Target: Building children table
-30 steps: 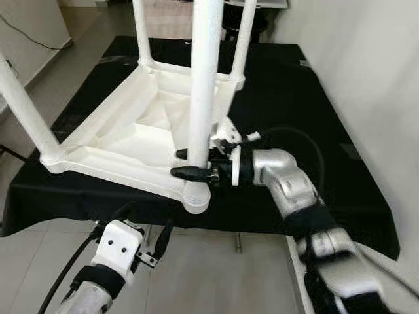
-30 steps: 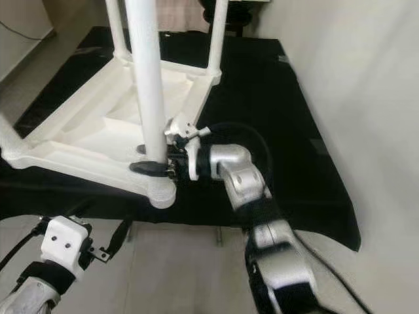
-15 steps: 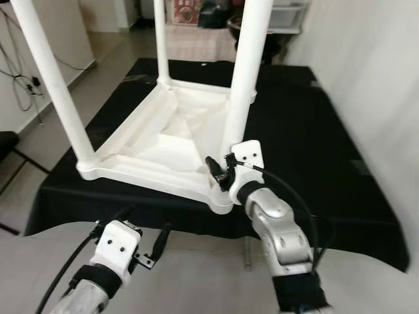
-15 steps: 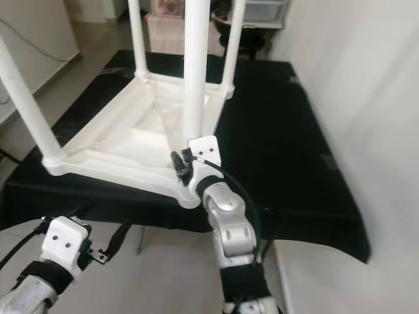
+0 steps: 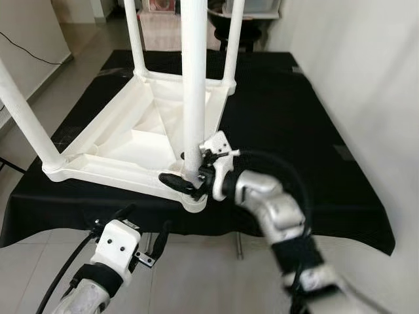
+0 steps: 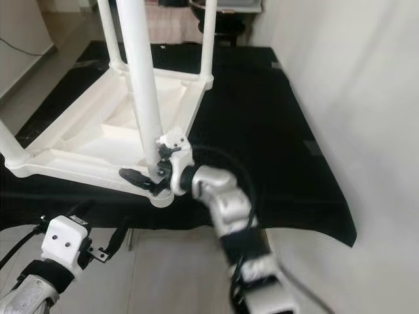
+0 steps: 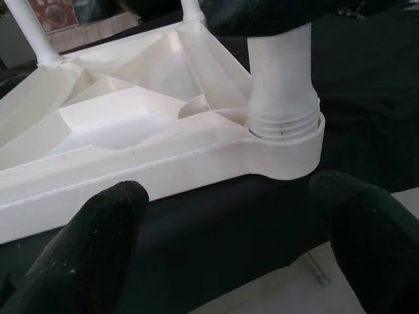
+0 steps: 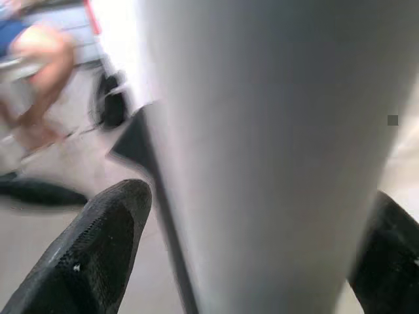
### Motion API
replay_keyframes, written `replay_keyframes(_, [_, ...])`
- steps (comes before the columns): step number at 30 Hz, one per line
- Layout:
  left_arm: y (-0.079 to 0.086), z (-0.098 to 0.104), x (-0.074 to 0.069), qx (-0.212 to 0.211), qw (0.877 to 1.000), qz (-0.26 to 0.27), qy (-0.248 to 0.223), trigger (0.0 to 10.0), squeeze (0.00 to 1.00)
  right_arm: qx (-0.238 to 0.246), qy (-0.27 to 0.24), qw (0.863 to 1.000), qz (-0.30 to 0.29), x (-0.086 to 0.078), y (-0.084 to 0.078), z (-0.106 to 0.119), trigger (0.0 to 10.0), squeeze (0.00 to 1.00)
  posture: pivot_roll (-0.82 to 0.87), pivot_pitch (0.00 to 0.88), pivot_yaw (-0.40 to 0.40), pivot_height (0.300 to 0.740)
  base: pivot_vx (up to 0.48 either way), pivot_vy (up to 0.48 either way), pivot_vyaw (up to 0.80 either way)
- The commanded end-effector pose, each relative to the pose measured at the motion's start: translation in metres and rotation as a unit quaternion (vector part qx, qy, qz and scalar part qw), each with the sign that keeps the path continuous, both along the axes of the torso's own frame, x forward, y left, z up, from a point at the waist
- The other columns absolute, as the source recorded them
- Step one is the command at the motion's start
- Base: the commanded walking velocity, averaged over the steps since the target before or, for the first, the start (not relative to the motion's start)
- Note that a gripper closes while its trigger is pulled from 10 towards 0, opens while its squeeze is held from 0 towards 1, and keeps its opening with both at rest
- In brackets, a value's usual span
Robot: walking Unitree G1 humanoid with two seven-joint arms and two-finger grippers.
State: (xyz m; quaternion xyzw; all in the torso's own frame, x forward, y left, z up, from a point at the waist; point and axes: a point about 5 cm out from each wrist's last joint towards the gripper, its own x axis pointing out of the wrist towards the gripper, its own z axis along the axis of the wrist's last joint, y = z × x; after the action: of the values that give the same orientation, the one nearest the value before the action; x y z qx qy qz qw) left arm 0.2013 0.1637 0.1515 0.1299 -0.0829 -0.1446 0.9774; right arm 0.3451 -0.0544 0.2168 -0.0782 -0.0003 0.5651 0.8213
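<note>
The children's table (image 5: pixel 137 134) lies upside down on the left part of the worktop (image 5: pixel 308 144), its ribbed underside facing up so the leg sockets are open to reach, and that seems the whole reason for flipping it. Legs stand up from the corners at 9, 11 and 1 o'clock, and the nearest leg (image 5: pixel 194 85) rises from the corner socket (image 5: pixel 194 199) at 6 o'clock, right at the worktop's front edge.

The right end effector (image 5: pixel 186 173) comes in from 3 o'clock and wraps that near leg low down, just above the socket, one black finger (image 8: pixel 98 248) on each side of the white tube, open around it. A low grip there looks meant for turning or seating the leg, and threads show at its base in the left wrist view.

The left end effector (image 5: pixel 141 229) hangs below the front edge at 7 o'clock, fingers spread wide with nothing between them, pointed up at that same corner.

A black cloth (image 5: pixel 275 85) covers the worktop and drapes over its front. There is pale tiled floor (image 5: pixel 196 275) below, a plain white wall (image 5: pixel 366 78) at 3 o'clock, and a dark stool or chair base (image 5: pixel 239 36) beyond at 12.
</note>
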Motion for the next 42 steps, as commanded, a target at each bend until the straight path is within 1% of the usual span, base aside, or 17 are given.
replay_keyframes(1, [-0.002,0.0,-0.003,-0.001,1.0,0.001,0.0,10.0,0.0,-0.018,0.006,0.999,0.047,-0.002,0.005,-0.007,10.0,0.0,0.04,0.154,-0.076,0.74,0.0,0.0,0.0])
replay_keyframes(5, [-0.004,0.001,-0.004,-0.003,1.0,0.0,-0.001,10.0,0.0,-0.023,0.016,0.998,0.063,0.007,0.004,-0.001,10.0,0.0,0.04,0.165,-0.077,0.74,0.0,0.0,0.0])
replay_keyframes(6, [-0.005,0.001,-0.004,-0.004,1.0,0.0,-0.001,10.0,0.0,-0.024,0.018,0.997,0.073,0.008,0.003,0.002,0.0,0.0,0.04,0.173,-0.082,0.74,0.0,0.0,0.0])
replay_keyframes(19, [-0.011,0.003,-0.003,-0.013,1.0,0.0,-0.007,10.0,0.0,-0.006,0.019,0.996,0.09,0.009,-0.013,0.007,0.0,0.0,-0.01,0.185,-0.105,0.74,0.0,0.0,0.0])
replay_keyframes(23, [-0.01,0.003,-0.002,-0.013,1.0,-0.001,-0.007,10.0,0.0,0.019,0.02,0.997,-0.074,0.011,-0.025,-0.006,0.0,0.0,-0.02,0.192,-0.106,0.74,0.0,0.0,0.0])
replay_keyframes(24, [-0.01,0.003,-0.002,-0.013,1.0,-0.001,-0.007,10.0,0.0,0.019,0.02,0.997,-0.074,0.011,-0.025,-0.006,0.0,0.0,-0.02,0.192,-0.106,0.74,0.0,0.0,0.0])
replay_keyframes(25, [-0.009,0.003,-0.001,-0.013,1.0,0.0,-0.007,10.0,0.0,0.027,0.01,0.983,-0.181,0.012,-0.028,-0.012,0.0,0.0,-0.02,0.193,-0.106,0.74,0.0,0.0,0.0])
replay_keyframes(26, [-0.009,0.003,-0.001,-0.013,1.0,0.0,-0.007,10.0,0.0,0.027,0.01,0.983,-0.181,0.012,-0.028,-0.012,0.0,0.0,-0.02,0.193,-0.106,0.74,0.0,0.0,0.0])
replay_keyframes(27, [-0.007,0.003,-0.001,-0.012,1.0,0.0,-0.007,10.0,0.0,0.028,0.011,0.946,-0.323,0.015,-0.036,-0.021,0.0,0.0,-0.04,0.196,-0.097,0.74,0.0,0.0,0.0])
replay_keyframes(28, [-0.007,0.003,-0.001,-0.012,1.0,0.0,-0.007,10.0,0.0,0.028,0.011,0.946,-0.323,0.015,-0.036,-0.021,0.0,0.0,-0.04,0.196,-0.097,0.74,0.0,0.0,0.0])
replay_keyframes(29, [-0.007,0.003,0.001,-0.012,1.0,0.001,-0.008,10.0,0.0,0.019,0.037,0.933,-0.356,-0.009,-0.023,-0.044,0.0,0.0,-0.04,0.194,-0.089,0.74,0.0,0.0,0.0])
replay_keyframes(31, [-0.006,0.003,0.003,-0.011,1.0,0.001,-0.008,10.0,0.0,0.013,0.055,0.926,-0.374,-0.029,-0.009,-0.058,0.0,0.0,-0.03,0.199,-0.085,0.74,0.0,0.0,0.0])
replay_keyframes(37, [-0.006,0.001,0.006,-0.009,1.0,0.0,-0.006,10.0,0.0,0.019,0.054,0.936,-0.348,-0.036,0.01,-0.056,0.0,0.0,-0.03,0.17,-0.094,0.74,0.0,0.0,0.0])
replay_keyframes(38, [-0.005,0.001,0.006,-0.009,1.0,0.003,-0.008,10.0,0.0,0.024,0.052,0.939,-0.34,-0.031,0.01,-0.053,1.5,0.0,-0.03,0.17,-0.095,0.74,0.0,0.0,0.0])
replay_keyframes(39, [-0.005,0.001,0.006,-0.009,1.0,0.003,-0.008,10.0,0.0,0.024,0.052,0.939,-0.34,-0.031,0.01,-0.053,1.5,0.0,-0.03,0.17,-0.095,0.74,0.0,0.0,0.0])
replay_keyframes(40, [-0.005,0.001,0.006,-0.009,1.0,0.008,-0.01,10.0,0.0,0.028,0.048,0.947,-0.317,-0.026,0.011,-0.049,10.0,0.0,-0.03,0.167,-0.095,0.74,0.0,0.0,0.0])
replay_keyframes(42, [-0.004,0.001,0.006,-0.009,1.0,0.011,-0.011,10.0,0.0,0.032,0.045,0.95,-0.306,-0.024,0.012,-0.045,10.0,0.0,-0.03,0.167,-0.095,0.74,0.0,0.0,0.0])
